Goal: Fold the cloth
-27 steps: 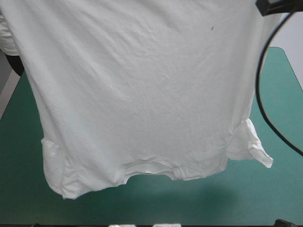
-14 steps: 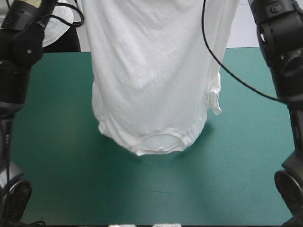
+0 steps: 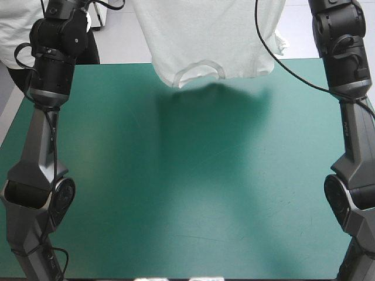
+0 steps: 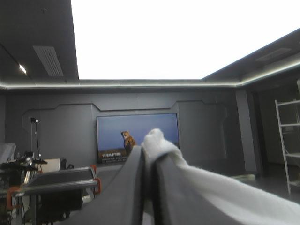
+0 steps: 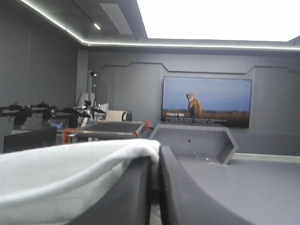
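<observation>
High view: the T-shirt (image 3: pixel 205 35) is seen hung in the air between the left arm (image 3: pixel 55 52) and the right arm (image 3: pixel 343 47), over the far edge of the teal-green surface (image 3: pixel 187 175). Its long axis is held upright, with the collar (image 3: pixel 199 71) lowest and the upper part carried out of sight above. In the left wrist view the left claw (image 4: pixel 149 159) is clenched on a pinch of the white cloth, which is draped away to one side of its black fingers. In the right wrist view the right claw (image 5: pixel 156 159) is likewise clenched on the T-shirt, whose cloth is spread off to its other side. The garment is thus stretched between the two claws and hung below them, neither arm being the nearer. A shadow (image 3: pixel 199 111) is cast on the surface just nearer than the collar. Whether the collar is touching the surface cannot be told. The coming move is judged to depend on this drop from claws to surface.
</observation>
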